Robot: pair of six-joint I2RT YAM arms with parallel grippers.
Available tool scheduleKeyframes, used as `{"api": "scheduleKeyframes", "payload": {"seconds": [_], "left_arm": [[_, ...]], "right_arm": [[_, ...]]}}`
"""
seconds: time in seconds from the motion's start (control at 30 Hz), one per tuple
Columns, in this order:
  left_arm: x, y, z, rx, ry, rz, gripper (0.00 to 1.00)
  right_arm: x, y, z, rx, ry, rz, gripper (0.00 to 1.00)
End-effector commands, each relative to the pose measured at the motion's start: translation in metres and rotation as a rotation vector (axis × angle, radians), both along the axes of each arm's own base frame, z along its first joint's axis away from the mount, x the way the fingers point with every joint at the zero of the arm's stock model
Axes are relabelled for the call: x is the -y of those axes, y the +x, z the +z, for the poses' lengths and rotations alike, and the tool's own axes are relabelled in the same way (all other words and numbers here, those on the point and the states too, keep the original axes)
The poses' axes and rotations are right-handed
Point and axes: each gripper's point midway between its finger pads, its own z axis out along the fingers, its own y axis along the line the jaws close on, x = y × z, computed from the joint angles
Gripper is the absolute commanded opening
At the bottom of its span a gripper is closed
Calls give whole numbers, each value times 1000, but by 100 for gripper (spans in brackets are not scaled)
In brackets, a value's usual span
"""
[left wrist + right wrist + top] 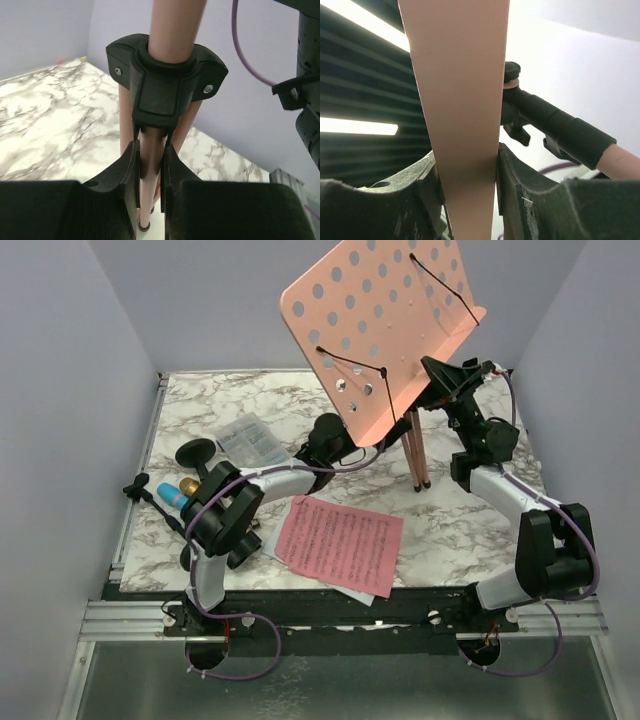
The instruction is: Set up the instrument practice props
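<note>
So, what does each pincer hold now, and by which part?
Both hold the music rack. The left pincer is shut on one thin pink leg, just below the black hub. The right pincer clamps the perforated plate at its edge.

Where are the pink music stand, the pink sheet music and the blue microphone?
pink music stand (415, 345), overhead view, its perforated desk.
pink sheet music (340, 540), overhead view, middle of the page.
blue microphone (172, 494), overhead view, its blue body.

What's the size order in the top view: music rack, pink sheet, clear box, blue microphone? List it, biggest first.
1. music rack, though it is raised nearer the camera
2. pink sheet
3. clear box
4. blue microphone
</note>
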Motion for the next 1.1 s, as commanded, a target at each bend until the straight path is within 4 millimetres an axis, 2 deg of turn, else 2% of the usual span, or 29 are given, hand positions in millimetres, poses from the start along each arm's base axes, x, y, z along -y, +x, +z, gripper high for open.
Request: {"api": "scheduleKeyframes", "payload": {"seconds": [0.0, 0.1, 0.2, 0.4, 0.6, 0.67, 0.73, 0.83, 0.93, 1.03, 1.07], "left_arm": [[-91, 49, 46, 44, 21, 229, 0], [-106, 46, 53, 29, 55, 239, 0], [-117, 39, 58, 25, 89, 256, 0], [-128, 23, 41, -7, 127, 246, 0], [-131, 13, 36, 17, 162, 246, 0], [-130, 13, 33, 36, 189, 259, 0], [-132, 16, 31, 37, 208, 278, 0], [-132, 19, 33, 17, 215, 288, 0], [-130, 17, 37, 12, 200, 273, 0], [-130, 17, 34, 9, 205, 275, 0], [-131, 18, 33, 5, 205, 277, 0]], "right_arm": [[11, -92, 50, 426, 17, 32, 1], [9, -97, 37, 418, -5, 41, 1], [8, -95, 24, 378, -25, 19, 1], [0, -92, 12, 346, -95, 21, 1], [-6, -91, -5, 328, -176, 1, 1], [-16, -87, -22, 311, -272, 4, 1], [-24, -77, -47, 274, -392, -10, 1], [-34, -49, -95, 223, -674, -65, 6], [-25, -11, -142, 134, -991, -147, 16], [-10, 16, -169, 88, -1224, -202, 29], [-7, 23, -173, 98, -1288, -208, 33]]}}
